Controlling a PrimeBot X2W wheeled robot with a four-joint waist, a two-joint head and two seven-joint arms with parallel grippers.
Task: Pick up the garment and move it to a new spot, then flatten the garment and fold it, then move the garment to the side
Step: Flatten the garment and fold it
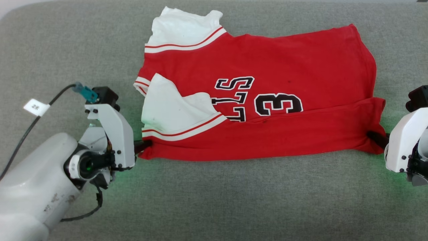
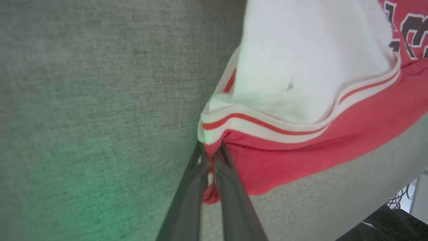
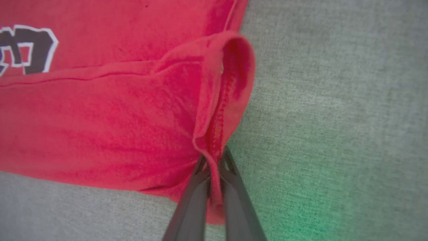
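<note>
The garment [image 1: 267,90], a red shirt with white sleeves, striped trim and black lettering, lies spread across the grey surface with its near long edge folded up over the body. My left gripper [image 1: 145,144] is shut on the garment's near left corner below the white sleeve. In the left wrist view, the left gripper [image 2: 210,150] pinches the garment [image 2: 317,140] at its red hem. My right gripper [image 1: 374,138] is shut on the near right corner. Seen from the right wrist, the right gripper [image 3: 214,157] clamps a folded seam of the garment [image 3: 100,117].
The grey fabric surface [image 1: 234,201] extends around the shirt on all sides. A black cable with a white tag [image 1: 36,107] runs along my left arm. Past the surface's edge, dark objects and cables [image 2: 398,207] show in the left wrist view.
</note>
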